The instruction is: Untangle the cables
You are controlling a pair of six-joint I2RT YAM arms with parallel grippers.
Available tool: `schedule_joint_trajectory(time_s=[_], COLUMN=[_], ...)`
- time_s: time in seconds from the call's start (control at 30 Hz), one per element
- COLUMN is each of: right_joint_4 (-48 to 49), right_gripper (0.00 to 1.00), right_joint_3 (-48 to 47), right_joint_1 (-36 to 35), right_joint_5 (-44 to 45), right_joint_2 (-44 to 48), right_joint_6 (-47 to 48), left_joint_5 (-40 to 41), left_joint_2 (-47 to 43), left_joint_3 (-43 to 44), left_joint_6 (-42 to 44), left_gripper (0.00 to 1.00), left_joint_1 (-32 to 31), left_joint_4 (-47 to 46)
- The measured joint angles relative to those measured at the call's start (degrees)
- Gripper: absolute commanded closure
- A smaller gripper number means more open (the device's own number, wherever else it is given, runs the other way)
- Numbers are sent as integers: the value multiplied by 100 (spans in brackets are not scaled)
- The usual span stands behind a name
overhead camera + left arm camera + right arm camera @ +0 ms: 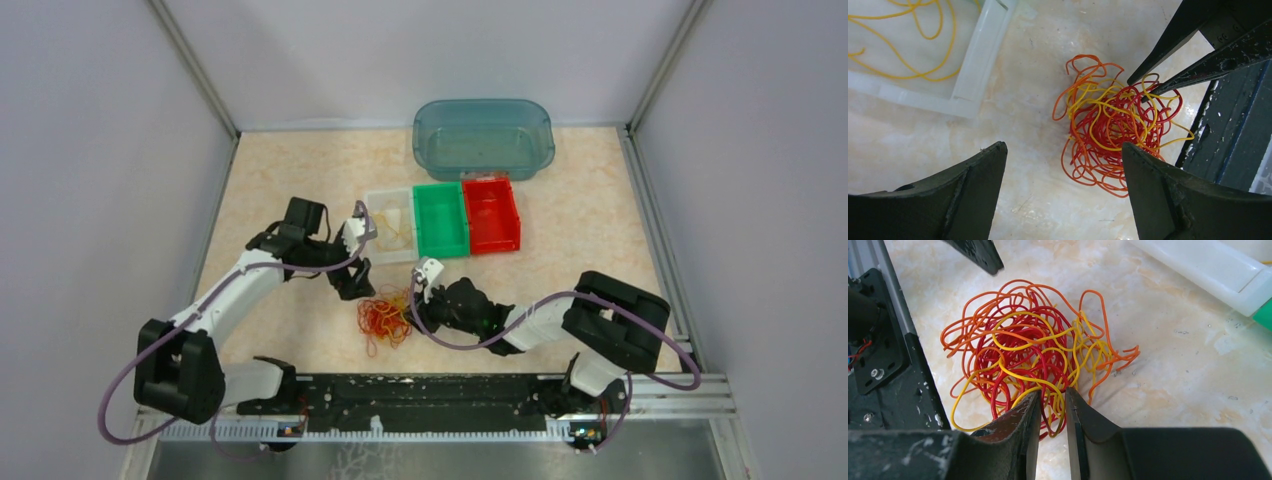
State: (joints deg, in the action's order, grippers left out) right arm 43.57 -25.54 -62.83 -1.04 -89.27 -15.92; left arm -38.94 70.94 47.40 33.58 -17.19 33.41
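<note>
R fingers (1098,432) nip cables (1028,347); bin (1208,267) nr.

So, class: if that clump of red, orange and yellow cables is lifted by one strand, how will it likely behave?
Probably floppy: the cables lie in loose curls, so free strands would droop. Likely light, since each is very thin. The loops interlock, so a pull by the right hand would probably drag the whole clump.
</note>
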Motion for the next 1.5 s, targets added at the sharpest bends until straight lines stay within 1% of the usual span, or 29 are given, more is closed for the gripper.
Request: schedule_joint_trajectory(time_s=[0.13,0.43,0.6,0.67,0.7,0.83,0.87,0.93,1.0,1.13,1.4,1.47,1.5], right_joint_4=[57,52,48,48,55,52,55,57,59,87,151,149,140], right_gripper=[75,76,76,76,76,76,76,76,76,76,76,74,71], right_joint_3=[0,-2,-2,-2,-2,-2,-2,0,0,9,184,229,254], right_joint_1=[-2,0,0,0,0,-2,-2,0,-2,-2,-2,-2,-2], right_joint_5=[42,103,103,105,105,114,122,125,127,131,146,149,155], right_joint_2=[0,2,17,37,44,98,114,136,146,149,269,337,382], right_joint_6=[-24,-22,-22,-22,-22,-22,-22,-24,-26,-44,-72,-72,-72], left_joint_5=[-2,26,164,232,247,280,278,271,264,254,227,232,236], left_joint_2=[249,522,831,927,966,1106,1115,1113,1102,872,33,-166,-249], left_joint_3=[-2,-87,-96,-96,-96,-96,-94,-59,9,160,752,933,1029], left_joint_6=[-81,-44,17,61,72,81,70,74,59,76,87,83,76], left_gripper=[16,30,31,35,39,72,79,91,100,100,100,100,100], left_joint_1=[-162,-291,-328,-367,-376,-409,-411,-411,-417,-431,-431,-431,-431], left_joint_4=[-2,-2,-4,-15,-31,-131,-144,-136,-127,-2,566,719,787])
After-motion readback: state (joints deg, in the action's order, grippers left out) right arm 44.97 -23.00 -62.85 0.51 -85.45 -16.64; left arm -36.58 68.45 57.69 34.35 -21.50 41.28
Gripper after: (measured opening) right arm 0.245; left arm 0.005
